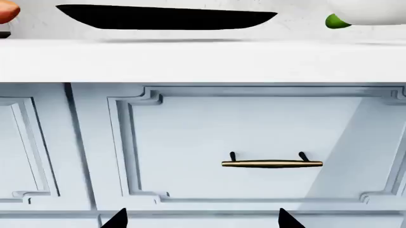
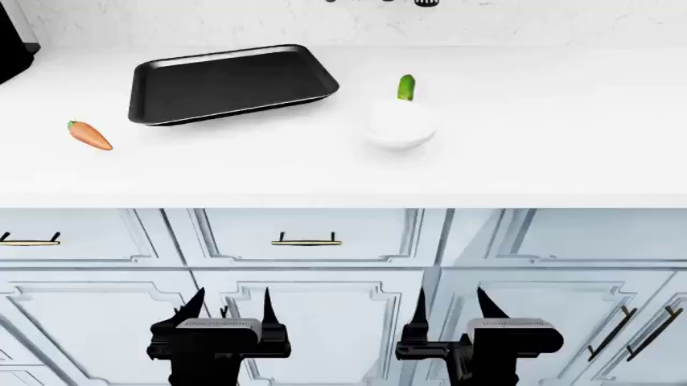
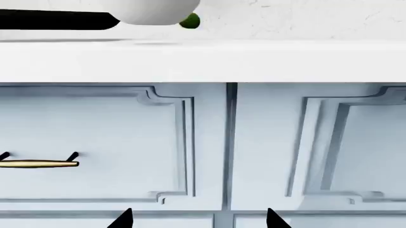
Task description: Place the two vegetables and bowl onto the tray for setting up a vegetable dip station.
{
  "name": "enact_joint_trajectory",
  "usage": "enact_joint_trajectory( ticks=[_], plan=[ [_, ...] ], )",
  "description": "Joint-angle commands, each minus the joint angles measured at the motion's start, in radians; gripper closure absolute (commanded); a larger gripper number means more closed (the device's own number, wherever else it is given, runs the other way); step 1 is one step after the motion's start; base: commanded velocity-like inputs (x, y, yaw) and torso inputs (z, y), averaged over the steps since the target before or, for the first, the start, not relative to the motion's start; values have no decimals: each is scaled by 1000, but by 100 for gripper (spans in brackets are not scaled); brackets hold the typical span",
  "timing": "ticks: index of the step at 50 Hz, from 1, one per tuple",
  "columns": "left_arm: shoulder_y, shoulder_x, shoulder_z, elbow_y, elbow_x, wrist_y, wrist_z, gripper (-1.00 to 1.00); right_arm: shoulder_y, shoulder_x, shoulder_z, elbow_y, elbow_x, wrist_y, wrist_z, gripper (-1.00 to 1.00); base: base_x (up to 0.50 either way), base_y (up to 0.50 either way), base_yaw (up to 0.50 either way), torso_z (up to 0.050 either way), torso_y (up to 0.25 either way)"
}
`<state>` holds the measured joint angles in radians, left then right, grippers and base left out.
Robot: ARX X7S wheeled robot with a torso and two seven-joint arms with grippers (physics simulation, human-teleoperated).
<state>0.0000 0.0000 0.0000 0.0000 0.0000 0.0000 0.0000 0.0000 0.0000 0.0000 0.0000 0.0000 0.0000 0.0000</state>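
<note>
I am holding my left gripper and right gripper low before the drawers, jaws released; carrot, cucumber, bowl and tray are lying apart on the desk.

A white bench ran across the upper half of the head view, with a pale speckled wall behind it. At the upper left edge of the frame stood part of a black object, too cropped to identify. Below the bench were white panelled drawer fronts with slim brass handles, and cabinet doors lower in the frame.
</note>
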Motion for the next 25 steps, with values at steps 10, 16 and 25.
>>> enact_joint_trajectory(
  ticks=[10, 16, 25],
  plan=[
    [-6, -76, 42, 27, -20, -14, -29, -100, -1, 59, -62, -24, -21, 78, 74, -100, 0, 0, 0, 0, 0],
    [30, -157, 32, 161, -35, -70, 18, -100, -25, 144, -76, -200, -44, 200, 25, -100, 0, 0, 0, 0, 0],
    [-19, -257, -38, 387, -152, -295, 79, -100, -86, 306, -108, -568, -11, 462, -158, -100, 0, 0, 0, 44, 87]
  ],
)
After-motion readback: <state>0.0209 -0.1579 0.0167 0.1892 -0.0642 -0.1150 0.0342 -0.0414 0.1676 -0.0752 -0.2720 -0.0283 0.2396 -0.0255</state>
